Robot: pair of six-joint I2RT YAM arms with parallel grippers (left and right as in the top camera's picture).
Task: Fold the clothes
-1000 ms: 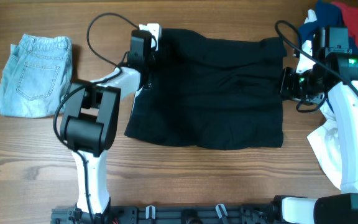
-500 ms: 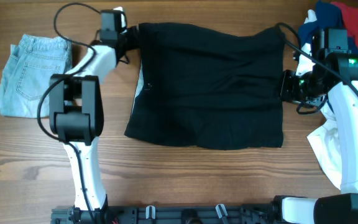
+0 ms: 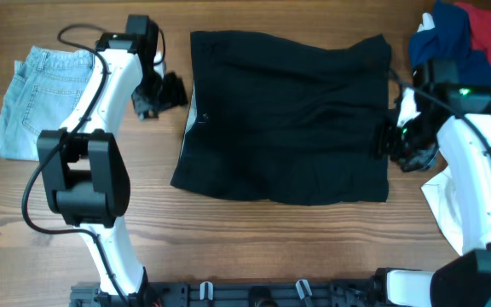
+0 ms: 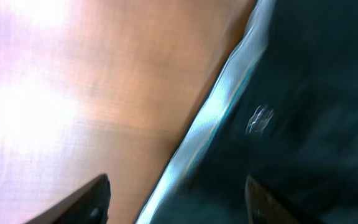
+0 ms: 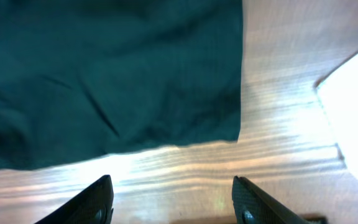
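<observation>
the near strip of the desk [image 3: 254,247] is bare wood, wide from side to side. only the bottoms of the two arms stand there.

next comes the near edge of the black shirt [image 3: 288,119]. it lies flat in the middle of the desk. that edge is a bit wavy and runs almost straight across. its near left corner sticks out a little toward the left arm [image 3: 101,94].

on the right, a white cloth [image 3: 443,198] lies near the shirt's near right corner, with a thin strip of wood between them. the right arm [image 3: 476,170] covers part of it. the right jaws sit just at the shirt's right edge, about halfway up. in the right wrist view both fingers [image 5: 101,198] stand wide apart with only bare wood between them. they hold nothing. the shirt's corner lies just ahead of them.

the shirt's left edge slants and shows a thin pale strip. the left jaws are near that edge, over bare wood. a small gap sits between them and the cloth. the left wrist view is blurry, but its fingers [image 4: 89,198] stand wide apart and grip nothing.

farther left, past the left arm, lie folded light-blue jeans [image 3: 45,102], well apart from the shirt, with wood all round them.

at the far side, the shirt's far edge runs close to the far edge of the desk. in the far right corner a navy blue cloth [image 3: 441,38] and a red cloth [image 3: 488,30] lie in a heap, just beside the shirt's far right corner.
</observation>
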